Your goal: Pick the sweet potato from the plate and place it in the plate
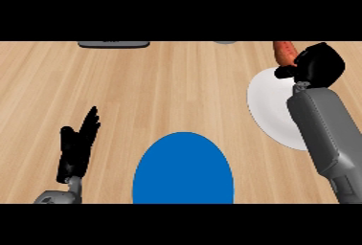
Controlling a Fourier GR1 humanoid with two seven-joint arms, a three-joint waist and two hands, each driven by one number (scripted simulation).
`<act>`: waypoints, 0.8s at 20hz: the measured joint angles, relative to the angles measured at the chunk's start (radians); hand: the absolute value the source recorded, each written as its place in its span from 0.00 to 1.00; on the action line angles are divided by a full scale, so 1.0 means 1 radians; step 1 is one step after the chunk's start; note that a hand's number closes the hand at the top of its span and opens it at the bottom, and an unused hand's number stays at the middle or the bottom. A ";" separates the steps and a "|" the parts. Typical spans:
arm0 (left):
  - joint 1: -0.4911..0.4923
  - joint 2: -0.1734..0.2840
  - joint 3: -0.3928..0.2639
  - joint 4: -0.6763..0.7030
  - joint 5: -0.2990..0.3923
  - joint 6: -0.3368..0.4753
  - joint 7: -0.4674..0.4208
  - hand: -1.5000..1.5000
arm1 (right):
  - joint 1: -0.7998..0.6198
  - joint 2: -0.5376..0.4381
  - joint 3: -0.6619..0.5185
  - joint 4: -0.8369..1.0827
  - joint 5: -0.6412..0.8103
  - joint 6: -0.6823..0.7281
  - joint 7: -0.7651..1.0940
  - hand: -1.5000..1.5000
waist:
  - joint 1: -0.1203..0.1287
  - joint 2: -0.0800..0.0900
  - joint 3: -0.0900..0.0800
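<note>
The light wooden tabletop (163, 86) carries two plates. A round blue plate (183, 168) lies at the lower centre of the head view, its lower part cut off by the view's edge. A round white plate (268, 107) lies at the right, well apart from the blue one; its right portion is hidden behind the grey right forearm (326, 139).

The orange-red elongated sweet potato (284, 51) is at the upper right, just above the far rim of the white plate. Its upper end is cut off by the view's top edge; its lower end is at the black right hand (318, 64). The right hand is curled round the sweet potato, grasping it at its lower end. Whether the sweet potato is lifted off the white plate or touches its rim cannot be told.

The black left hand (78, 146) shows at the lower left, beside the blue plate but apart from it. Its fingers (90, 119) are straight and released, pointing up, and hold nothing.

A dark grey flat object (113, 44) lies at the top edge, left of centre, partly cut off. A small grey object (225, 42) shows at the top edge, right of centre; its shape cannot be told.
</note>
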 measured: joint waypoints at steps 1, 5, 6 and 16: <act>0.006 -0.003 -0.003 -0.005 -0.003 -0.001 -0.003 0.50 | 0.014 -0.011 -0.011 0.003 -0.012 0.004 -0.013 1.00 | 0.000 0.000 0.000; 0.001 -0.011 0.006 0.008 -0.008 -0.003 -0.018 0.50 | 0.038 -0.020 -0.061 0.076 -0.072 0.005 -0.080 1.00 | 0.004 0.001 0.000; -0.007 -0.013 0.008 0.013 -0.008 -0.004 -0.014 0.50 | 0.051 -0.020 -0.074 0.079 -0.098 0.011 -0.102 1.00 | 0.003 0.001 0.000; 0.007 -0.014 0.011 -0.014 -0.018 -0.019 -0.008 0.50 | 0.076 -0.047 -0.199 0.220 -0.326 0.183 -0.318 0.00 | 0.008 0.002 0.001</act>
